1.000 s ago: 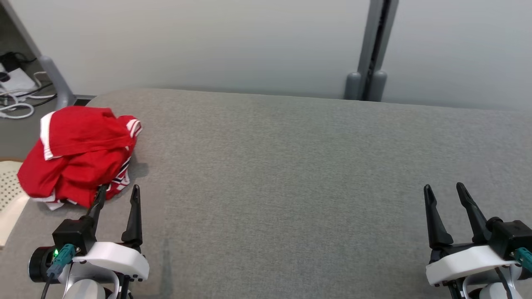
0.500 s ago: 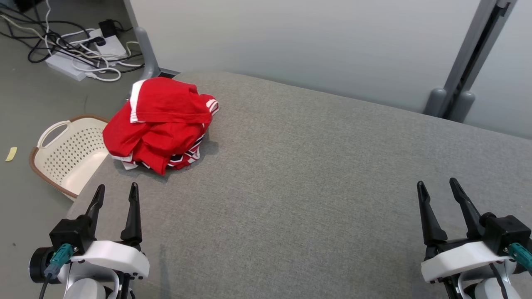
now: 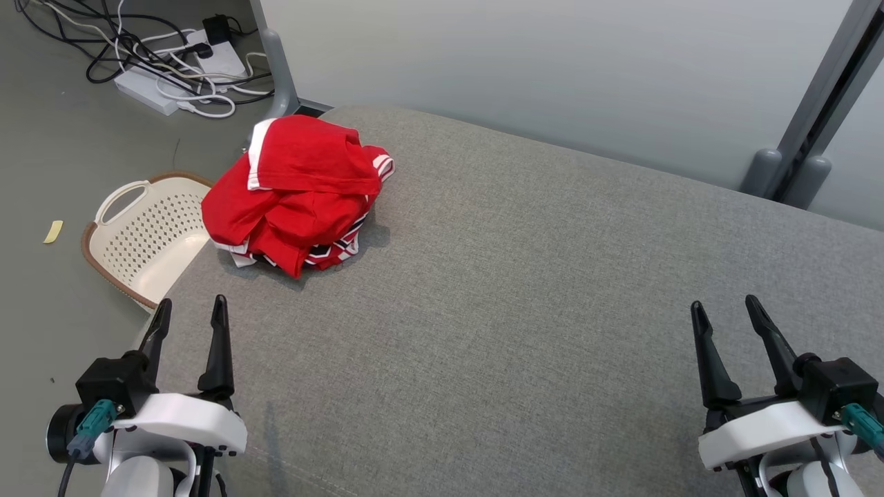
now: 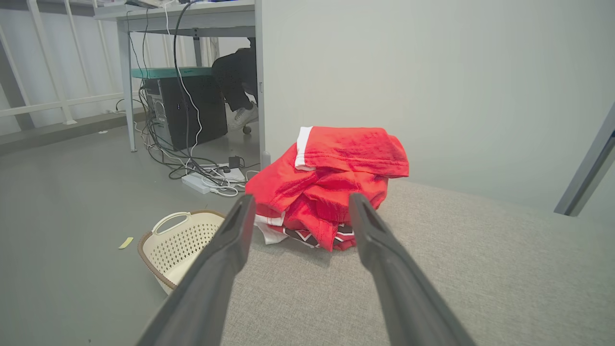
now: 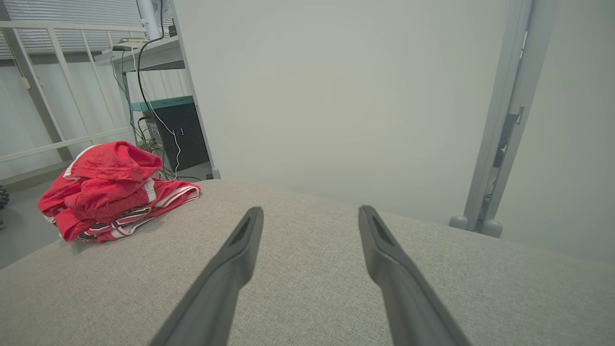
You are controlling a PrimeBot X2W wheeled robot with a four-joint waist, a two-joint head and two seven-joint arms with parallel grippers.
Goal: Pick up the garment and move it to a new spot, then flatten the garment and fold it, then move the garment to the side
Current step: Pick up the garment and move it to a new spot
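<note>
A crumpled red garment (image 3: pixel 297 193) with white and dark trim lies bunched at the far left corner of the grey padded table (image 3: pixel 525 310). My left gripper (image 3: pixel 192 310) stands open near the table's left front edge, short of the garment (image 4: pixel 331 182), nothing between its fingers. In the left wrist view the pile sits straight ahead between the two fingers. Over at the front right, my right gripper (image 3: pixel 725 309) is open and empty, far from the garment (image 5: pixel 115 190), which lies to its left.
A cream perforated basket (image 3: pixel 141 235) stands on the floor by the table's left edge. Cables and a power strip (image 3: pixel 166 76) lie on the floor behind it. A pale wall (image 3: pixel 552 69) with grey posts (image 3: pixel 794 166) backs the table.
The head camera has swung left and down, so the garment appears further right and the basket has come into view. Both grippers have stayed open and empty.
</note>
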